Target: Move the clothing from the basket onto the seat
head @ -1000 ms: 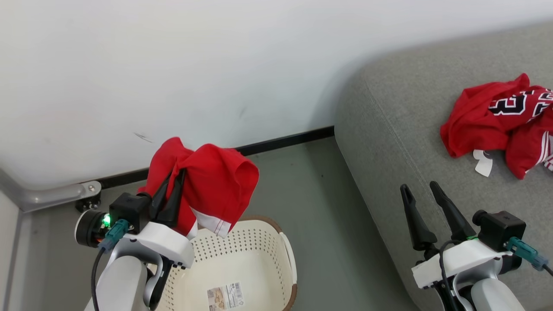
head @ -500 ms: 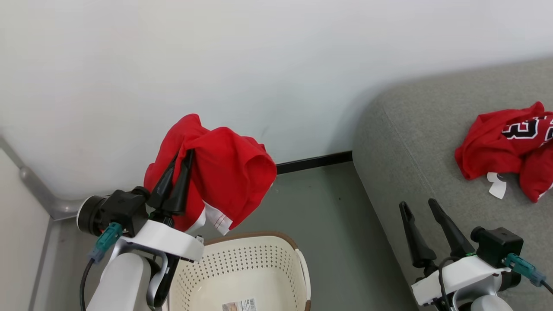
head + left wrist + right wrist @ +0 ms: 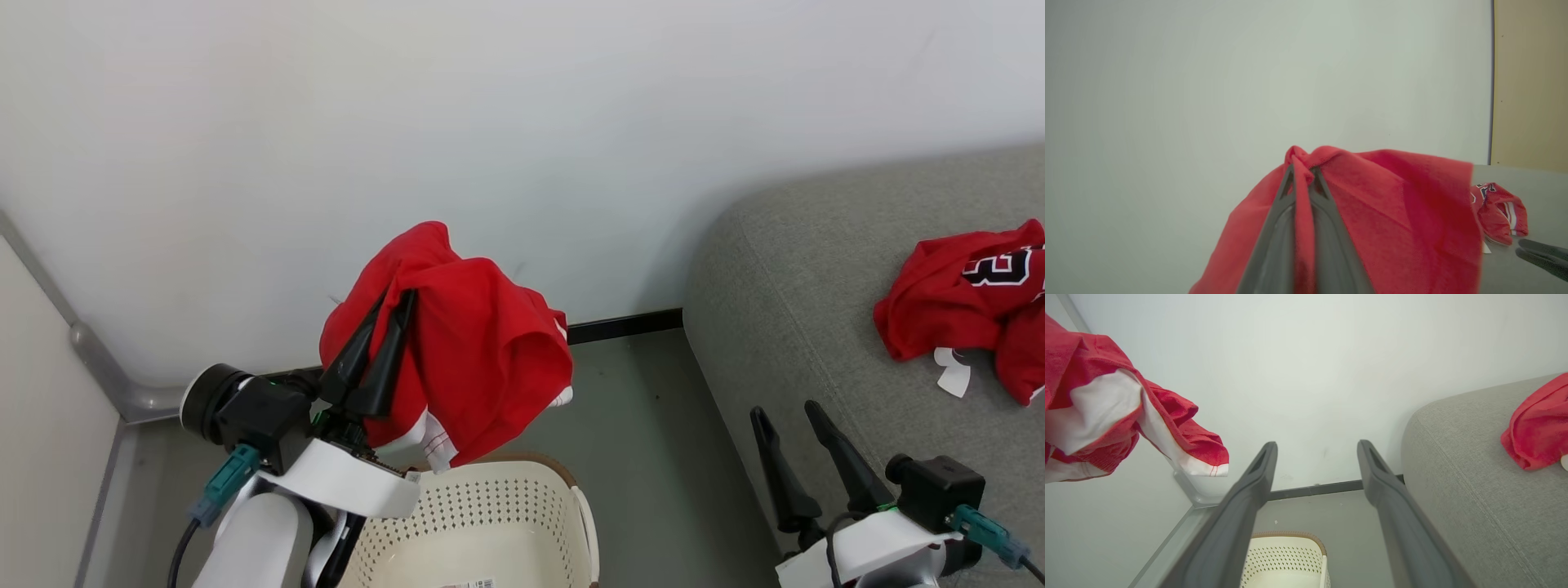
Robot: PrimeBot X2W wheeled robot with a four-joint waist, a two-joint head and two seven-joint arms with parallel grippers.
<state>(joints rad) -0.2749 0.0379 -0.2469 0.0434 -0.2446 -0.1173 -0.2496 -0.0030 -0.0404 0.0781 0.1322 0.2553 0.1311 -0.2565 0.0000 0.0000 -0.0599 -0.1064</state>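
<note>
— White wall point(image 3: 522, 122) fills the top. Why is the red cloth with white trim point(image 3: 482, 367) so high, left of middle?
— To clear the basket point(image 3: 522, 506) at the bottom edge. The left gripper point(image 3: 396, 298) pinches it, fingers squeezed together.
— Where does it go?
— Onto the grey seat point(image 3: 816, 286) at the right, by the numbered red shirt point(image 3: 939, 302).
— And the right gripper point(image 3: 785, 410), lower right?
— Spread open, holding nothing. Maybe the basket is empty; its inside is mostly cut off.
</note>
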